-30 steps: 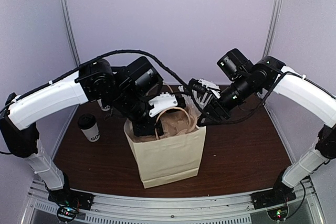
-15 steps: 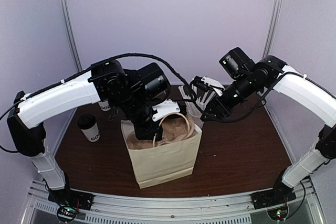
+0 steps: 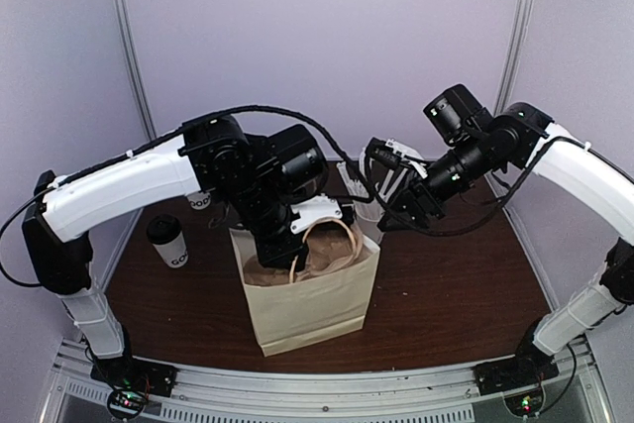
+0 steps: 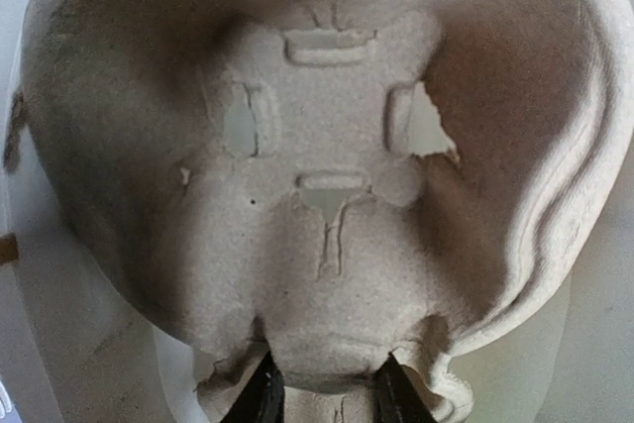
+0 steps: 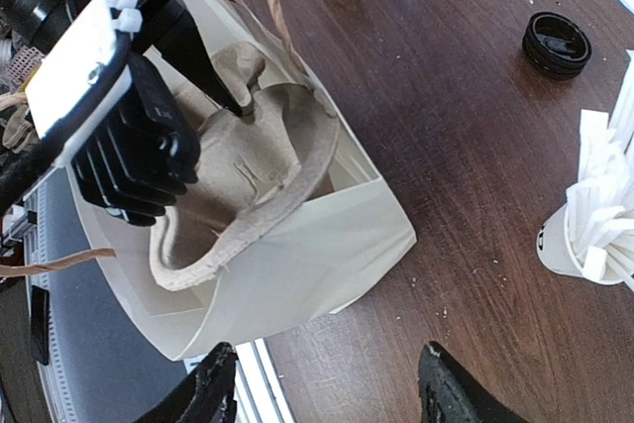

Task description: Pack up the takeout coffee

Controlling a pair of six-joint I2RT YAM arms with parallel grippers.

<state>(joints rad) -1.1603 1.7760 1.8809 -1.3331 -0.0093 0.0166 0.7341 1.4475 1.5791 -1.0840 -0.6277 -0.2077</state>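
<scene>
Left gripper (image 4: 330,401): jaws narrow, both black fingertips (image 4: 265,395) pinched on the near rim of a moulded pulp cup carrier (image 4: 327,195). From the wrist the carrier fills the view, cup wells facing the camera, small ragged holes near its centre. The gripper points down into the open mouth of a paper bag (image 3: 307,314), and the carrier sits tilted inside the bag, one curved edge showing above the rim. A twisted paper handle (image 3: 332,235) loops up just beside the left wrist. Right gripper (image 5: 327,388): jaws wide, nothing between them, hovering above and behind the bag's right top edge, apart from the paper. To the far side of this gripper, a lidless white cup of straws (image 5: 573,245) stands on the dark wooden table (image 3: 456,284), with a loose black lid (image 5: 557,42) lying farther off. The takeout coffee (image 3: 168,243) stands upright on the table, well to the left of the left gripper and of the bag, black dome lid on, outside the bag, touched by neither arm.
</scene>
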